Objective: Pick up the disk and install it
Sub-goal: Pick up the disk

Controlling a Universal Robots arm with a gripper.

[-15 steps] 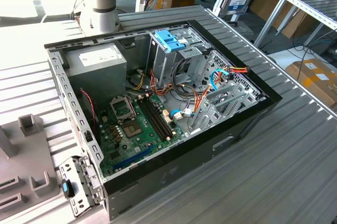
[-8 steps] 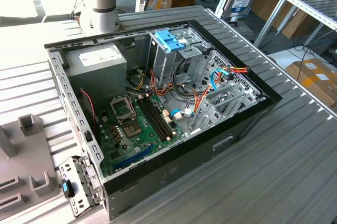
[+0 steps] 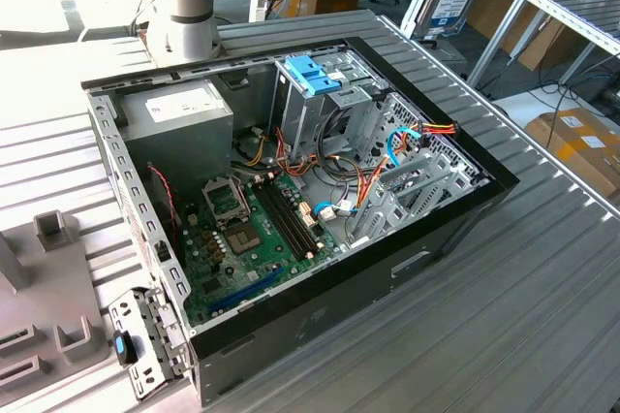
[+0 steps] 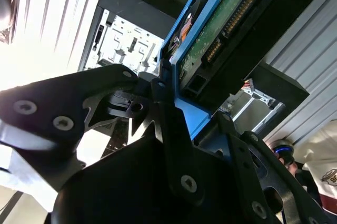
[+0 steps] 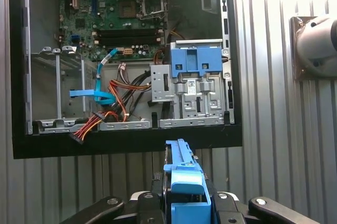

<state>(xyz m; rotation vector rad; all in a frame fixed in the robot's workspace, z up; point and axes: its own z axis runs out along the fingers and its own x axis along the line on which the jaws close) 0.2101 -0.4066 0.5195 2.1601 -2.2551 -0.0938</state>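
My gripper [image 5: 184, 199] is shut on the disk [image 5: 184, 179], which shows edge-on in the first wrist view with its light-blue rails upward. The disk hangs above the ribbed table, just outside the black rim of the open computer case [image 5: 126, 140]. In the second wrist view the disk [image 4: 221, 19] shows its green circuit board and a blue rail, clamped between the black fingers [image 4: 163, 108]. Inside the case, an empty grey drive bay [image 5: 58, 87] stands beside loose blue and orange cables.
A broad blue handle on a grey metal cage [image 3: 312, 74] stands in the case [image 3: 446, 229], near the motherboard [image 3: 252, 229] and power supply [image 3: 179, 112]. The arm's base [image 3: 184, 15] sits behind the case. A grey fixture [image 3: 48, 306] lies at the exterior view's left.
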